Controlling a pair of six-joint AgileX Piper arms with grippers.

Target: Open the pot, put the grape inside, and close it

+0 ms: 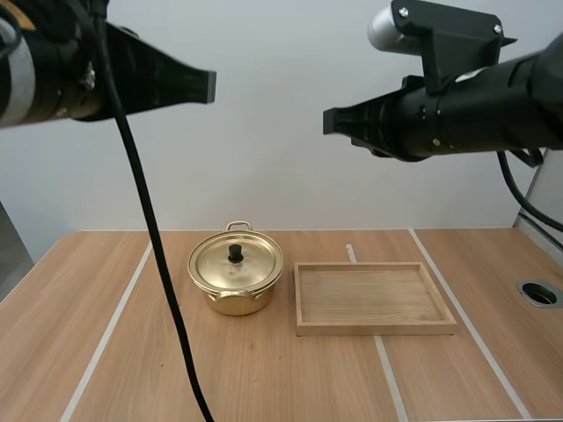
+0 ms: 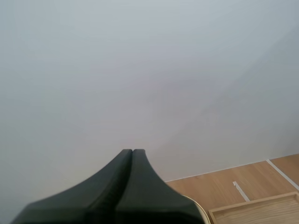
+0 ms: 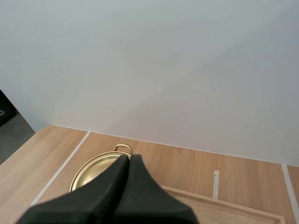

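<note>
**Inspector:** State of the claws?

**Assessor:** The left gripper (image 1: pixel 209 86) and right gripper (image 1: pixel 327 120) hang high over the table, tips facing each other. In its own wrist view, each of the left gripper (image 2: pixel 132 151) and right gripper (image 3: pixel 129 157) has its fingers pressed into one dark wedge, holding nothing.

**Inspector:** The pot?

**Assessor:** The round brass-coloured metal pot (image 1: pixel 236 286) stands upright below the gap between the tips, nearer the left gripper. Its lid (image 1: pixel 251 264) is on, with the black knob (image 1: pixel 236 253) pointing up. A loop handle (image 1: pixel 239 226) sits at the far rim, toward the wall.

**Inspector:** Beside it?

**Assessor:** A shallow rectangular wooden tray (image 1: pixel 374 329) lies under the right gripper, apart from the pot, with its long axis across the table.

**Inspector:** Differences between views?

**Assessor:** The right wrist view has the lid (image 3: pixel 93 170) and handle just past its tips. The left wrist view gives a sliver of pot rim (image 2: pixel 202 215) beside its fingers.

**Inspector:** Surface?

**Assessor:** A light wooden table (image 1: pixel 290 378) with white tape lines (image 1: pixel 106 338), a metal-ringed hole (image 1: pixel 539 293) below the right arm, and a plain pale wall (image 1: pixel 281 176) behind.
</note>
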